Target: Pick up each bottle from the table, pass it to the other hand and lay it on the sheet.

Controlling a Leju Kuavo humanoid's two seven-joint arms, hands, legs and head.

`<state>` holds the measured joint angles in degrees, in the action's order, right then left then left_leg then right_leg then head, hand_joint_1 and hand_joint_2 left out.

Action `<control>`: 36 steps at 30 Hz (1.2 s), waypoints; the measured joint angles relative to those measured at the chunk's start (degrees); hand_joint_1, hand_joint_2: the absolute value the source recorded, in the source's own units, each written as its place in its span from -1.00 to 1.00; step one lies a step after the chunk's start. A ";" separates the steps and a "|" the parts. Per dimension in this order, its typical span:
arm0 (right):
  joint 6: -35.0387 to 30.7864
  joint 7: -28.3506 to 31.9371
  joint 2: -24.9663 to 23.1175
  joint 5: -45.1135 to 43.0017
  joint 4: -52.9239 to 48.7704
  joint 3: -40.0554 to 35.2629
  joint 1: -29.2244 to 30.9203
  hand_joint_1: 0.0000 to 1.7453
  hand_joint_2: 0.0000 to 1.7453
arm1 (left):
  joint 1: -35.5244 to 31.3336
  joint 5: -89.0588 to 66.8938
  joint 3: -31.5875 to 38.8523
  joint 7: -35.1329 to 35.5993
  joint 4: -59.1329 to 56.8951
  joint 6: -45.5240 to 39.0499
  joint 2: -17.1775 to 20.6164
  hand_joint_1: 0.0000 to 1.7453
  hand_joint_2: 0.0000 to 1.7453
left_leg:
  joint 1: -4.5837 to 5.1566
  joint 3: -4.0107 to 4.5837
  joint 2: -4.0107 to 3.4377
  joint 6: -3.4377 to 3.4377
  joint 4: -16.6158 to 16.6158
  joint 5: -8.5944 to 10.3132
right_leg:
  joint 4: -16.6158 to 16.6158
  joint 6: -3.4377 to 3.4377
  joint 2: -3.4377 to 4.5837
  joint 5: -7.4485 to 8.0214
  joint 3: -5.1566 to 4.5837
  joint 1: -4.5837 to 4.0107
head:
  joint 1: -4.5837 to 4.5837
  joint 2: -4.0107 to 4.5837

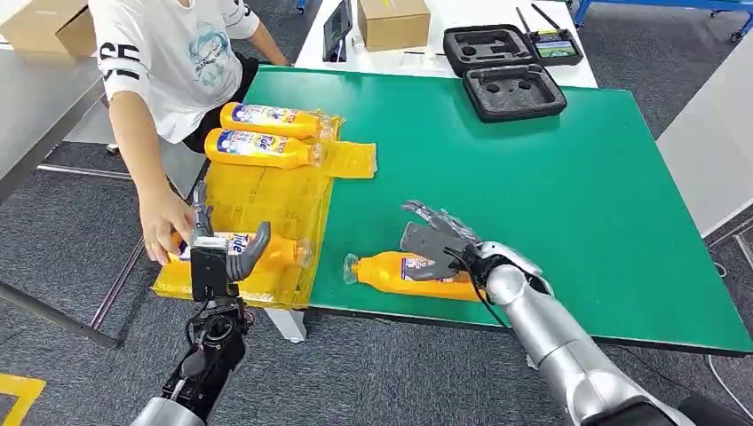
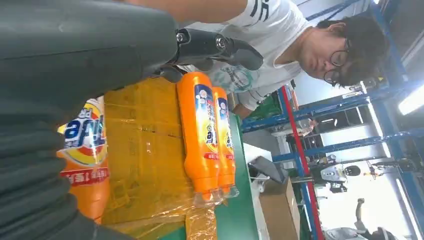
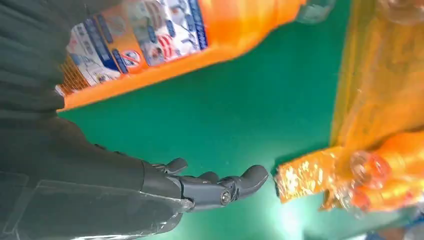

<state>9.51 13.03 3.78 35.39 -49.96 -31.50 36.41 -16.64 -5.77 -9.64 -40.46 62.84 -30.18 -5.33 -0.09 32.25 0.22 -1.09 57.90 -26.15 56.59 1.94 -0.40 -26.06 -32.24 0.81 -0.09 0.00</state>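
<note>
Head view: green table [image 1: 550, 169] fills centre-right of frame, yellow sheet [image 1: 266, 200] hangs over its left edge. Two orange bottles lie side by side at upper left of the sheet, far bottle [image 1: 271, 118] above near bottle [image 1: 262, 148], caps pointing right.

Left hand [image 1: 217, 253], lower left of frame, hangs open and empty above a third bottle [image 1: 266, 253] lying on the lower part of the sheet; thumb shows in front of the label, fingers stick up behind. A person's hand [image 1: 162, 229] touches the same bottle's base end from the left. Person in white T-shirt [image 1: 169, 62] leans in at upper left.

Right hand [image 1: 439, 235], centre-low, fingers spread apart w/ nothing in them, sits over a fourth bottle [image 1: 408, 273] lying on bare green near the table's front edge, cap to the left. Can't tell if it touches.

Left wrist view adds: label of the third bottle [image 2: 82, 150] close up at left-centre, sheet under it, the two laid bottles [image 2: 200, 130] touching each other along their length mid-frame. Shelving and blue racks in the bkgd at right.

Right wrist view adds: dark fingers [image 3: 220, 187] at lower centre held straight out above the green, clear of the fourth bottle [image 3: 165, 40], which runs across the top of frame. Sheet edge and blurred caps at right.

Black foam case [image 1: 513, 90], 2nd case w/ a handset [image 1: 511, 49] and a cardboard box [image 1: 393, 22] sit at the upper centre.
</note>
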 measured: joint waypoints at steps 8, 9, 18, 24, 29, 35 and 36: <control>1.05 0.20 0.92 1.03 1.75 -1.95 0.40 -1.00 1.00 | -0.04 0.59 -0.39 0.00 -0.02 0.63 0.13 -1.00 1.00 | 0.00 0.00 0.00 0.00 0.00 0.00 | 0.00 0.00 0.00 0.00 0.00 0.00 | 0.00 0.00; 1.16 0.20 1.09 1.39 2.05 -2.46 0.57 -1.00 1.00 | -0.05 0.74 -0.42 0.00 -0.04 0.79 0.13 -1.00 1.00 | 0.00 0.00 0.00 0.00 0.00 0.00 | 0.00 0.00 0.00 0.00 0.00 0.00 | 0.00 0.00; 0.81 -1.53 1.75 4.05 5.40 -5.88 2.25 -1.00 1.00 | -0.12 1.22 -1.22 0.00 -0.53 1.31 0.13 -1.00 1.00 | 0.00 -0.01 -0.01 0.00 0.00 0.00 | 0.00 0.00 0.00 0.00 -0.01 0.00 | 0.00 0.00; 0.07 -3.21 1.99 6.03 7.65 -7.76 3.09 -1.00 1.00 | -0.11 1.64 -1.40 0.00 -1.14 1.40 0.13 -1.00 1.00 | 0.00 -0.01 -0.01 0.00 0.00 0.00 | 0.00 0.00 0.00 0.00 -0.01 0.00 | 0.00 0.00; -0.83 -3.82 2.29 6.99 8.98 -8.78 3.45 -1.00 1.00 | -0.17 1.81 -1.79 0.00 -1.46 1.40 0.13 -1.00 1.00 | 0.00 -0.01 -0.01 0.00 0.00 0.00 | 0.00 0.00 0.00 0.00 0.00 0.00 | 0.00 0.00; -1.18 -4.09 2.56 7.45 9.79 -9.66 3.83 -1.00 1.00 | -0.36 1.99 -2.23 0.00 -1.84 1.40 0.09 -1.00 1.00 | 0.00 -0.04 -0.01 -0.01 0.00 0.00 | 0.00 0.01 0.00 0.01 0.00 0.00 | 0.00 0.00; -1.22 -4.09 2.56 7.61 9.86 -9.73 3.85 -1.00 1.00 | -0.39 1.99 -2.30 0.00 -1.95 1.40 0.07 -1.00 1.00 | 0.00 -0.04 -0.02 0.00 0.00 0.00 | 0.00 0.01 0.01 0.01 0.00 0.00 | 0.00 0.00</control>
<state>8.28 8.94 6.34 42.99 -40.11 -41.22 40.26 -17.03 -3.78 -11.93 -40.46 60.89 -28.79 -5.27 -0.09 32.21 0.20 -1.10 57.90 -26.15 56.58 1.95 -0.39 -26.05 -32.24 0.81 -0.09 0.00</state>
